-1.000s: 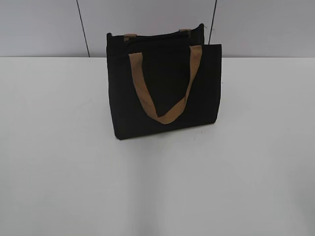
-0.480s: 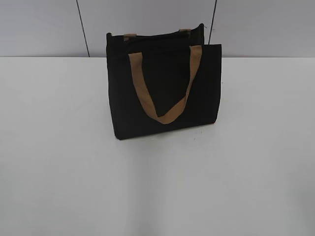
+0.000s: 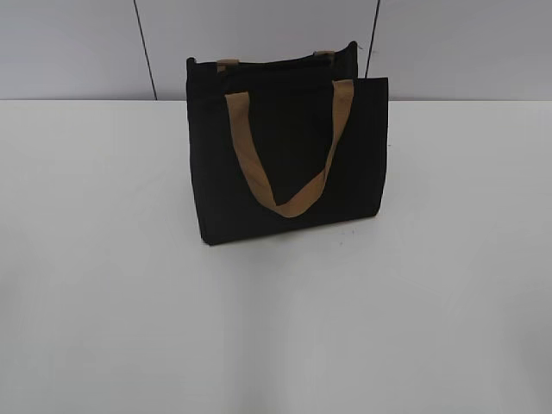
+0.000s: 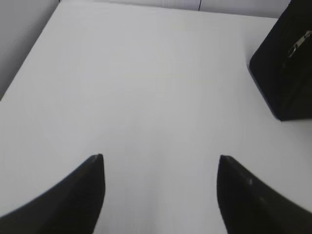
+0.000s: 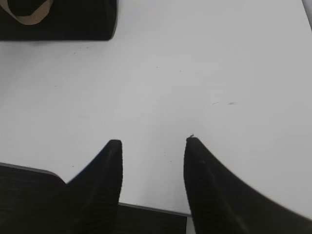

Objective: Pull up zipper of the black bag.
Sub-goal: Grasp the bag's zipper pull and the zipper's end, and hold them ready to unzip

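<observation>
The black bag [image 3: 289, 151] stands upright at the middle back of the white table, a tan strap handle [image 3: 289, 155] hanging down its front face. In the left wrist view the bag's end [image 4: 287, 73] shows at the far right with the zipper and its silvery pull tab [image 4: 298, 45]. In the right wrist view the bag's bottom corner [image 5: 63, 24] lies at the top left. My left gripper [image 4: 161, 158] is open and empty over bare table, well short of the bag. My right gripper [image 5: 152, 141] is open and empty near the table's front edge. Neither gripper shows in the exterior view.
The white table [image 3: 103, 285] spreads all round the bag. A grey panelled wall [image 3: 78, 47] stands behind it. The table's near edge [image 5: 146, 207] shows under my right gripper.
</observation>
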`<action>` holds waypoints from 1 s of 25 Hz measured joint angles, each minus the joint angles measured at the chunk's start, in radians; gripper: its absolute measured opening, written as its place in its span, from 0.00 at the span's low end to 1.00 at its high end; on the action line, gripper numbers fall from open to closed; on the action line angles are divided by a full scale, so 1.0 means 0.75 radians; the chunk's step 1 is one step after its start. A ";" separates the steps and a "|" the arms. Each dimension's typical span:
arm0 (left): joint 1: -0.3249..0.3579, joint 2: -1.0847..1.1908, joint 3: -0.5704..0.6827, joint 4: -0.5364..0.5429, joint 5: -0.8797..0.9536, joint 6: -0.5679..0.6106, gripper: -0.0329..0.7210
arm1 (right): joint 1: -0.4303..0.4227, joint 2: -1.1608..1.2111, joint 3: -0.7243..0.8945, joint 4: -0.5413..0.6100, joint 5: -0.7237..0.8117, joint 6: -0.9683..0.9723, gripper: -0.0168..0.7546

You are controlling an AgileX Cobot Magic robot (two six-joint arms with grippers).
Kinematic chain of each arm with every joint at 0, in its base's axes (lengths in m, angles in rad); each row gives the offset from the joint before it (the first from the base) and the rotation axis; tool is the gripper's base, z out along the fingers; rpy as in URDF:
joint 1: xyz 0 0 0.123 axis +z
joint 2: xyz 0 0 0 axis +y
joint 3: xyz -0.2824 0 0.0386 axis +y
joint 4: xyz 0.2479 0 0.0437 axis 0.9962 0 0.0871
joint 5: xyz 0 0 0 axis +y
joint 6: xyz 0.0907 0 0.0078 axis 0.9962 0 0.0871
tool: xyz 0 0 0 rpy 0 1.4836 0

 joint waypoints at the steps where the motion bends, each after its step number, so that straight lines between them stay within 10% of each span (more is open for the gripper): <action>1: -0.002 0.022 -0.013 0.000 -0.042 0.013 0.76 | 0.000 0.000 0.000 0.000 0.000 0.000 0.44; 25: -0.306 1.010 0.187 0.046 -1.823 0.086 0.77 | 0.000 0.000 0.000 0.000 0.000 0.000 0.44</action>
